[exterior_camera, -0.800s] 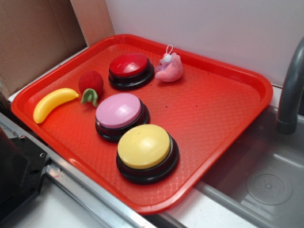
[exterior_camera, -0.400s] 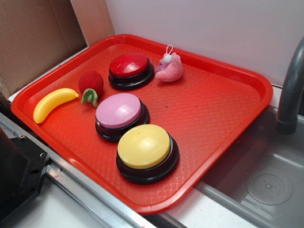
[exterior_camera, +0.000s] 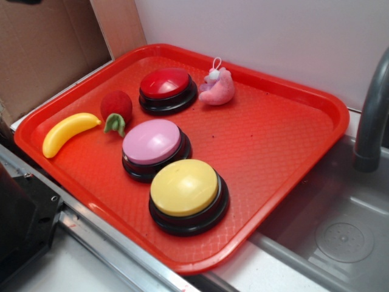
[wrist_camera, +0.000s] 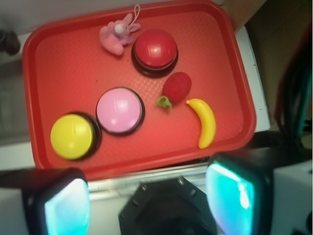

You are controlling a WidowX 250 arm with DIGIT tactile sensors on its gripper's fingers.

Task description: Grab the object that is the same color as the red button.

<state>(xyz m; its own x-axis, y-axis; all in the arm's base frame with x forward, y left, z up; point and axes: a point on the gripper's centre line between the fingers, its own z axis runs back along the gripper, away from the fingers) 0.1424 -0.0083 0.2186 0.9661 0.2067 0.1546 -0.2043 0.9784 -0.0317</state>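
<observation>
While the tool [wrist_camera: 146, 196] hangs high with fingers spread, holding nothing, the red toy fruit [exterior_camera: 116, 105] lies beside the red button [exterior_camera: 166, 83]

Black tool [wrist_camera: 149, 203], glowing cyan pads [wrist_camera: 230, 193]
</observation>
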